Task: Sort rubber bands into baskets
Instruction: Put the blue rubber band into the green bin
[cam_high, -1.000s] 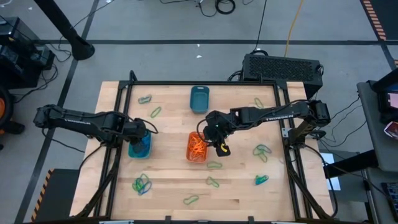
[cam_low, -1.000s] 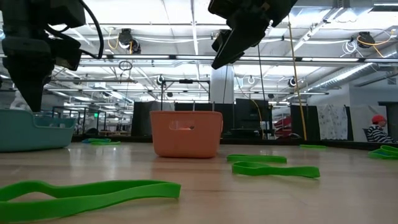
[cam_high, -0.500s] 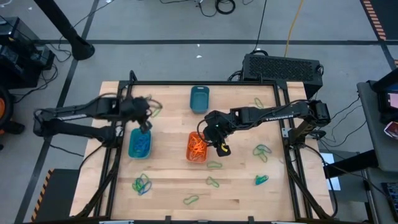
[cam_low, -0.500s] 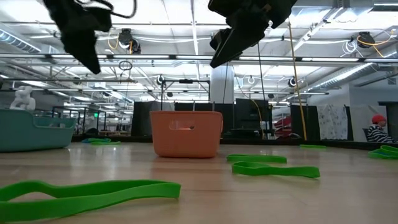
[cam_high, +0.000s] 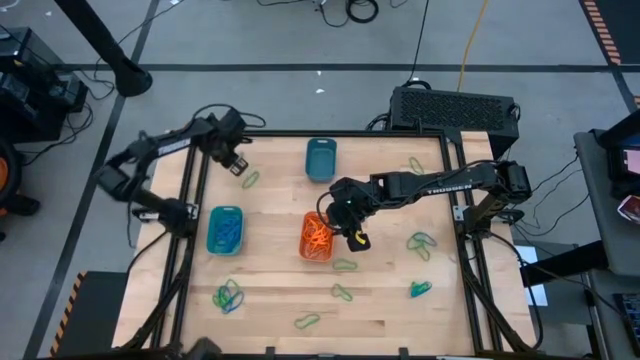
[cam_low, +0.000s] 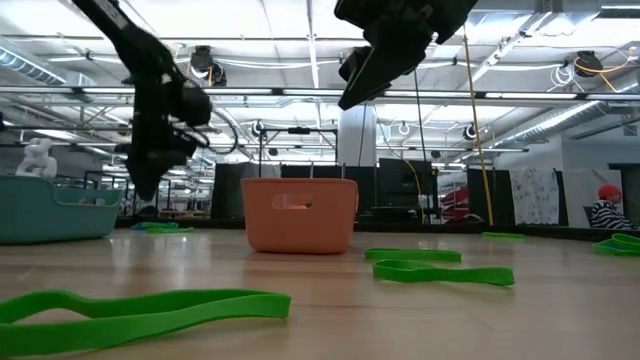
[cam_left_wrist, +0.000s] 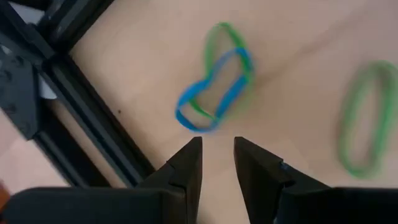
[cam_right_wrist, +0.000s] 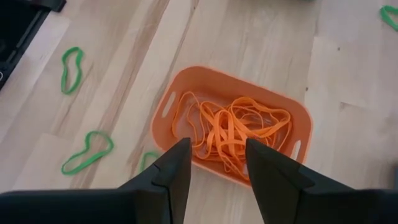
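The left hand (cam_high: 238, 160) hangs over the far left corner of the light wooden surface (cam_high: 390, 300), well away from the small orange plastic basket (cam_high: 316, 237) in the middle. Its 2 dark fingers (cam_left_wrist: 186, 171) stand a little apart with nothing between them. Right in front of them lie a thin blue rubber band (cam_left_wrist: 214, 90) and a thin green rubber band (cam_left_wrist: 219, 37), looped across each other. This could go wrong: if the hand pinches where they cross, both bands may come up, and 1 would land in the wrong basket. The fingers sit close together, so they could also slip past the flat band and grab only air. The lighter turquoise-blue plastic basket (cam_high: 225, 229) sits to the left of the orange basket and already has blue bands in it. The dark teal plastic basket (cam_high: 320, 159) sits just behind the orange one. The right hand (cam_high: 350, 226) waits over the right edge of the orange basket, its fingers apart and empty, with a heap of orange rubber bands (cam_right_wrist: 233, 134) in the basket below. More green bands (cam_high: 345, 265) lie loose on the surface in front of and to the right of the orange basket, so lots of sorting is left.
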